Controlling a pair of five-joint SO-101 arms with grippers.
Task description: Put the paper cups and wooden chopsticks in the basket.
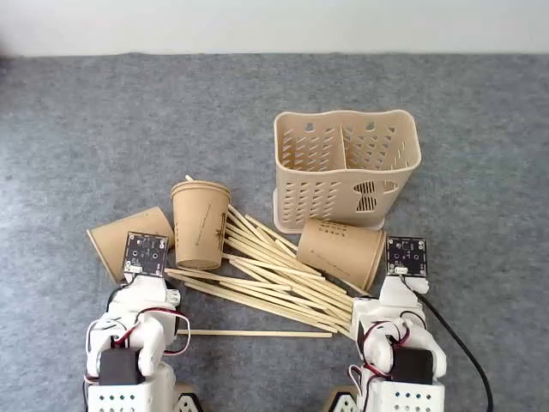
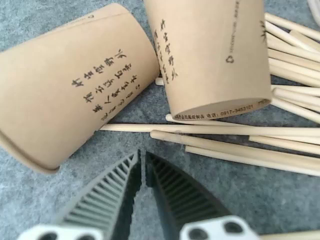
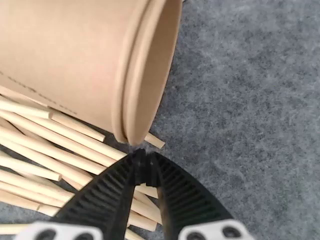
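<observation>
R gripper (image 3: pixel 146 162) is pinched shut w/ nothing in it, tips nearly at the rim of the paper cup (image 3: pixel 75 60) lying on its side just ahead: long axis crosswise to my reach, mouth end nearest, so R arm's the closer one, basket (image 1: pixel 347 167) right beyond. L gripper (image 2: pixel 144 167), also shut & empty, has a tipped cup (image 2: pixel 75 95) and a third cup (image 2: pixel 215 55) just ahead, wooden chopsticks (image 1: pixel 274 279) fanned flat betw. the arms. Worktop (image 1: pixel 103 129) is grey felt-like mat, white wall (image 1: pixel 257 26) at far edge.

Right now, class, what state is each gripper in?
Left gripper: shut, holding nothing.
Right gripper: shut, holding nothing.
</observation>
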